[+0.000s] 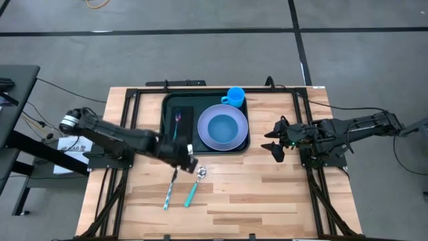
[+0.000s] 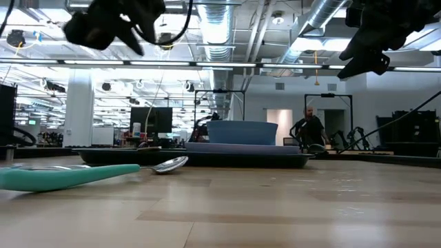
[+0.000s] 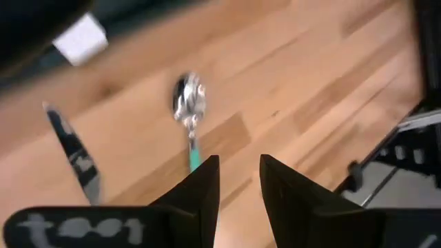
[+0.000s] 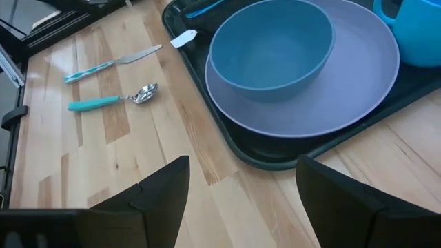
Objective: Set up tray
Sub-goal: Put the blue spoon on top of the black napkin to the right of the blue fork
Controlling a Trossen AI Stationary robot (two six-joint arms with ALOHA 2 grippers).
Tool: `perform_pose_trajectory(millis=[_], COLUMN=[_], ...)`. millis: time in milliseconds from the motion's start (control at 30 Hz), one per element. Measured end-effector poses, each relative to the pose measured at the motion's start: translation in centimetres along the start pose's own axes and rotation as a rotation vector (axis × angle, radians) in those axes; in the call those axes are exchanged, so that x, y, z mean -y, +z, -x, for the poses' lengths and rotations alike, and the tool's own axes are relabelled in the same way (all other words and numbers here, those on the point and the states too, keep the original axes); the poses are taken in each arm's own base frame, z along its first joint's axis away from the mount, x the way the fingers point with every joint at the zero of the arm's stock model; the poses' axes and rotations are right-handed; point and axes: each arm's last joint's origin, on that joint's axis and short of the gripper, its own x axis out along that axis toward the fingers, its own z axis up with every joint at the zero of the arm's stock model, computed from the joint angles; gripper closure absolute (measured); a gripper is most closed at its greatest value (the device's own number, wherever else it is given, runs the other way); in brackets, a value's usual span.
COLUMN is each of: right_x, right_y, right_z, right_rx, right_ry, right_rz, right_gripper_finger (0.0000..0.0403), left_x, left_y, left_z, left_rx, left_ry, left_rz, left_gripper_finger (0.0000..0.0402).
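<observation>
The dark green tray [image 1: 167, 137] lies at the table's far middle. On it are a lavender plate [image 1: 239, 137] with a blue bowl [image 1: 223, 126], a blue cup [image 1: 235, 96], and a black napkin [image 1: 186, 115] with a blue-handled utensil [image 1: 178, 120]. A teal-handled spoon [image 1: 195, 186] and a knife [image 1: 170, 189] lie flat on the wood near the tray's near edge. My left gripper [image 1: 189, 161] hovers above the spoon [image 3: 188, 103], empty, its fingers a narrow gap apart [image 3: 239, 182]. My right gripper [image 1: 274, 144] waits right of the tray, partly open [image 4: 241, 179].
A white tag [image 4: 183, 38] hangs at the tray's near left corner. Bare wood spreads over the table's near half [image 1: 267, 201]. Black frame rails [image 1: 314, 181] run along both table sides. A person [image 2: 310, 127] stands far off in the room.
</observation>
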Motion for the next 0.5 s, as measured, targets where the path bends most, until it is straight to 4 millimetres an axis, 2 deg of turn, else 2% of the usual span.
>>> perform_pose_trajectory(millis=[200,367,500], right_x=[0.0,0.1,0.1], right_y=[0.0,-0.1,-0.1], right_z=[0.0,0.0,0.0], right_rx=[-0.003,-0.014,-0.015], right_ry=[-0.001,-0.007,-0.008], right_rz=[0.033,0.035,0.028], right_gripper_finger=[0.0147,0.0147,0.0147], left_x=[0.2,0.6,0.4], left_y=[-2.8,-3.9,-4.3], left_z=[-4.5,-8.8,-10.8], left_rx=[-0.13,-0.232,-0.251], left_ry=[0.119,0.118,0.139], left_rz=[-0.009,-0.024,-0.029], left_gripper_finger=[0.031,0.031,0.031])
